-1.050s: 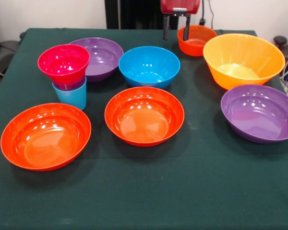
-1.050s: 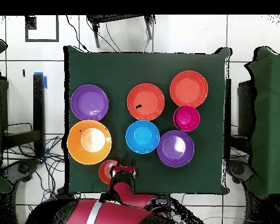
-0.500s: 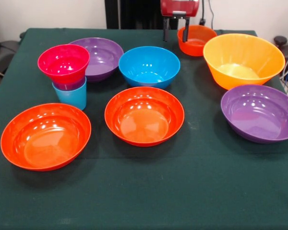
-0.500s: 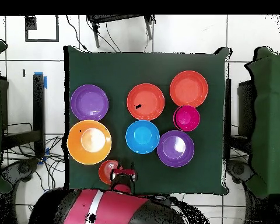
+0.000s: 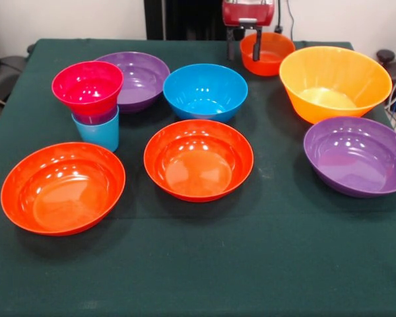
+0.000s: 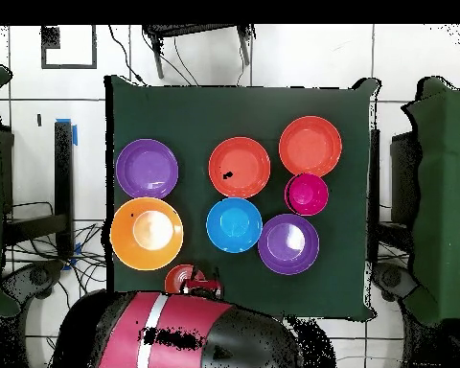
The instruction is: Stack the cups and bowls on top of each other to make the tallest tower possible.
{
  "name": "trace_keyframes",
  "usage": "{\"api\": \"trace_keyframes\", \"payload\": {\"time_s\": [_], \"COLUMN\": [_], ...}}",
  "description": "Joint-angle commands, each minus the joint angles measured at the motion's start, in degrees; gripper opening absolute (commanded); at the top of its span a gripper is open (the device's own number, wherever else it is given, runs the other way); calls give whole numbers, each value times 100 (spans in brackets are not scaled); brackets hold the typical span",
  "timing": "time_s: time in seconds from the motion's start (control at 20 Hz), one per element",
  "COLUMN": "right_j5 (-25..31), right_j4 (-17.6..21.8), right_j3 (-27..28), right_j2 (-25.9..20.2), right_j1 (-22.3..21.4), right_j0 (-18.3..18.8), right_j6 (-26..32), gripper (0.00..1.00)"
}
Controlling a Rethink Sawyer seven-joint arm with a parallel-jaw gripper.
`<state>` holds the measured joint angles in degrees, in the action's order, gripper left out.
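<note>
My gripper (image 5: 244,45) sits at the table's far edge, one finger inside the small orange bowl (image 5: 267,53) and one outside, straddling its rim; whether it has closed on the rim I cannot tell. The tower (image 5: 90,102), a pink bowl over a light blue cup, stands well apart, toward the table's other side. My arm hides part of the bowl from overhead.
</note>
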<state>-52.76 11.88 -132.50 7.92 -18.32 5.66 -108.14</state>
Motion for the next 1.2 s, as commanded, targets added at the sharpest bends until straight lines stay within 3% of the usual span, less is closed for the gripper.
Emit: {"api": "trace_keyframes", "payload": {"time_s": [0.05, 0.7, 0.9, 1.2], "right_j5": [125, 574, 555, 270], "right_j4": [-391, -24, 203, 301], "right_j3": [521, 184, 127, 151], "right_j2": [-363, -344, -317, -239], "right_j1": [332, -522, -606, -354], "right_j0": [-175, 42, 217, 271], "right_j6": [-1131, -1195, -1203, -1233], "gripper": [100, 100, 100, 100]}}
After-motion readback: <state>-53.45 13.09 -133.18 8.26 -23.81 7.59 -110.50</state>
